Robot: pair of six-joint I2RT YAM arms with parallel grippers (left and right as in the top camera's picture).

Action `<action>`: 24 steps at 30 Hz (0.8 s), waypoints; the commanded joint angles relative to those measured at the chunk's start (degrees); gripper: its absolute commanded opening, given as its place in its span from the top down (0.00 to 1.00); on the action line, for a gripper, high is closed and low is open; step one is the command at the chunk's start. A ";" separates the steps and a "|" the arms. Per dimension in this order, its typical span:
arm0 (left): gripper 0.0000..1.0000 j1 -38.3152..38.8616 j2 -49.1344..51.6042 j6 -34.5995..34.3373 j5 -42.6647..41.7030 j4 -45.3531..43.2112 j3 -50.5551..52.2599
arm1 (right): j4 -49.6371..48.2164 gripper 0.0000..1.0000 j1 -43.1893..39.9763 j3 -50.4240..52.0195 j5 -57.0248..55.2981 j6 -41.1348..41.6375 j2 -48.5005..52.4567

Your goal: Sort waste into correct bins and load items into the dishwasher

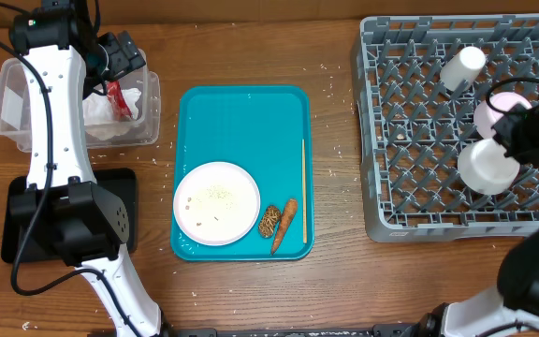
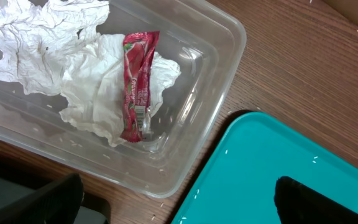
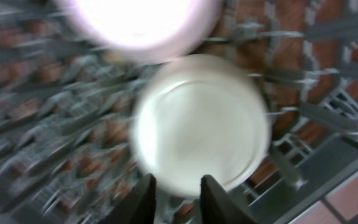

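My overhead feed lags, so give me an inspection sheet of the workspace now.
Surface: wooden table, scattered white crumbs.
Job's things: rack holds cup and two bowls. Teal tray carries plate with rice, food lump, carrot, chopstick. Tub holds paper and wrapper. Black tray mostly hidden by left arm.
Clutter: nothing seen.
Grippers: left pincer over tub, open, empty; right pincer above a bowl, grip unclear.
Cables: black cable along left arm.
Surroundings: nothing seen.

White arm links (image 1: 52,103), black joints and black cables.
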State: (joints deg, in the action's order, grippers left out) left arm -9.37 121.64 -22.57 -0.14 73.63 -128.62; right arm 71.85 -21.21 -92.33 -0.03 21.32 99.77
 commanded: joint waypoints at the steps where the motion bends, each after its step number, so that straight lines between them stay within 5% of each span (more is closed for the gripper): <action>1: 0.00 0.39 -1.01 -0.79 0.70 -0.17 0.00 | 0.46 0.60 4.68 -2.78 14.43 -4.96 -7.89; 4: 0.00 0.39 -1.01 -0.79 0.70 -0.17 0.00 | 0.87 0.45 9.64 -2.78 21.07 -7.85 -9.62; 7: 0.00 0.39 -1.01 -0.79 0.72 -0.17 0.00 | 1.07 0.00 16.50 -2.23 24.65 -9.64 -9.57; 24: 0.00 0.39 -1.01 -0.79 0.72 -0.17 0.00 | -12.68 0.00 51.23 -1.46 17.38 -8.70 2.80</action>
State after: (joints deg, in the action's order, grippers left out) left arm -9.37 121.64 -22.57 -0.14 73.63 -128.62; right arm 61.06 27.64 -94.06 19.40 12.43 98.78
